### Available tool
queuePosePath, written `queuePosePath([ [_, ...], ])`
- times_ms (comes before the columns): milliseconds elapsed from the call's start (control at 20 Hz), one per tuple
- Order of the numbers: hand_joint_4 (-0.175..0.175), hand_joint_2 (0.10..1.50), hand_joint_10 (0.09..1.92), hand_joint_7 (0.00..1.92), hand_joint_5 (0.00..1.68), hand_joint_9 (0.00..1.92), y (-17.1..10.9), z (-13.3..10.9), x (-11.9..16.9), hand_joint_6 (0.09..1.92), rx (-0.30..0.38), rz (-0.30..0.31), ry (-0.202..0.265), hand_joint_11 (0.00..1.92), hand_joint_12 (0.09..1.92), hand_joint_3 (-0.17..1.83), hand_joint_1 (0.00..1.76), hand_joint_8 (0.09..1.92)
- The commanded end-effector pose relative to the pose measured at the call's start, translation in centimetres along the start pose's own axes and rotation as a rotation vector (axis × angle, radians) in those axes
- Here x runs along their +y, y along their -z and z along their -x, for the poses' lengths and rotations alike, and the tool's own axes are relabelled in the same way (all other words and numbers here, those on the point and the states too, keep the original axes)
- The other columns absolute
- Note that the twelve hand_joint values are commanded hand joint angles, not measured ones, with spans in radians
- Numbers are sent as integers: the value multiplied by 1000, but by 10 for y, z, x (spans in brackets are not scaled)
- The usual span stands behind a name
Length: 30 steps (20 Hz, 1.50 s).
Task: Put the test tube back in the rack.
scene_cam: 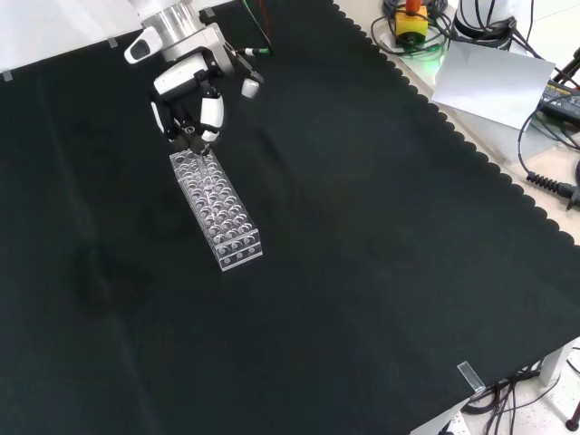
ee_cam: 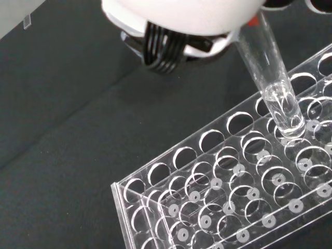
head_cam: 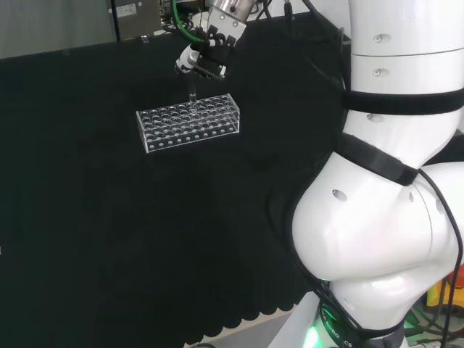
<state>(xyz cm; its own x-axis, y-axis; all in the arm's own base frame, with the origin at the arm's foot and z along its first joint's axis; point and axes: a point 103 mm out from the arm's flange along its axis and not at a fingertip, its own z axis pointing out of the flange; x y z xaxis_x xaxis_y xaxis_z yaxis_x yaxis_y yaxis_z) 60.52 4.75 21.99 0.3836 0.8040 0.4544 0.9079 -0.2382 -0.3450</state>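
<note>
Black cloth (scene_cam: 362, 236) with a scalloped edge covers the bench, matte and faintly creased, and on it lies a clear plastic rack (head_cam: 188, 122), a long rectangular block whose top plate is drilled with rows of round holes. In the front view the rack (scene_cam: 217, 210) runs lengthwise away from the camera, its far end just under the hand (scene_cam: 188, 91). The hand (head_cam: 203, 59), black and white with glossy white shells over dark ribbed parts, hangs over the rack's back edge in the head view, its fingers curled in a pinch on the upper part of a test tube (head_cam: 193, 92). The tube is clear glass, slender and cylindrical with a rounded bottom, and it hangs almost upright from the fingers. In the wrist view the test tube (ee_cam: 270, 83) slants down from the hand (ee_cam: 181, 21) and its rounded tip meets the top plate among the holes near the rack's (ee_cam: 223, 202) far side; whether the tip is already inside a hole cannot be told. Small white rings mark the lower plate under each hole.
</note>
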Motion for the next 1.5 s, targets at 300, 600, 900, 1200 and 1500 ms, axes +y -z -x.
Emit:
queuePosePath([
  [300, -175, 654, 378, 1821, 1389, 1705, -6, 3, -1, 421, -2, -10, -11, 1333, 842, 598, 1231, 356],
  [600, -175, 654, 378, 1821, 1389, 1704, -17, 10, 3, 421, -5, -16, -36, 1333, 842, 598, 1231, 355],
  [900, -175, 654, 379, 1821, 1389, 1704, -20, 12, 9, 421, -6, -23, -44, 1333, 842, 598, 1231, 355],
  [1200, -175, 654, 379, 1821, 1389, 1704, -22, 12, 12, 421, -10, -26, -49, 1332, 842, 598, 1231, 355],
  [1500, -175, 654, 380, 1821, 1388, 1703, -30, 18, 18, 421, -18, -36, -63, 1332, 842, 598, 1231, 355],
])
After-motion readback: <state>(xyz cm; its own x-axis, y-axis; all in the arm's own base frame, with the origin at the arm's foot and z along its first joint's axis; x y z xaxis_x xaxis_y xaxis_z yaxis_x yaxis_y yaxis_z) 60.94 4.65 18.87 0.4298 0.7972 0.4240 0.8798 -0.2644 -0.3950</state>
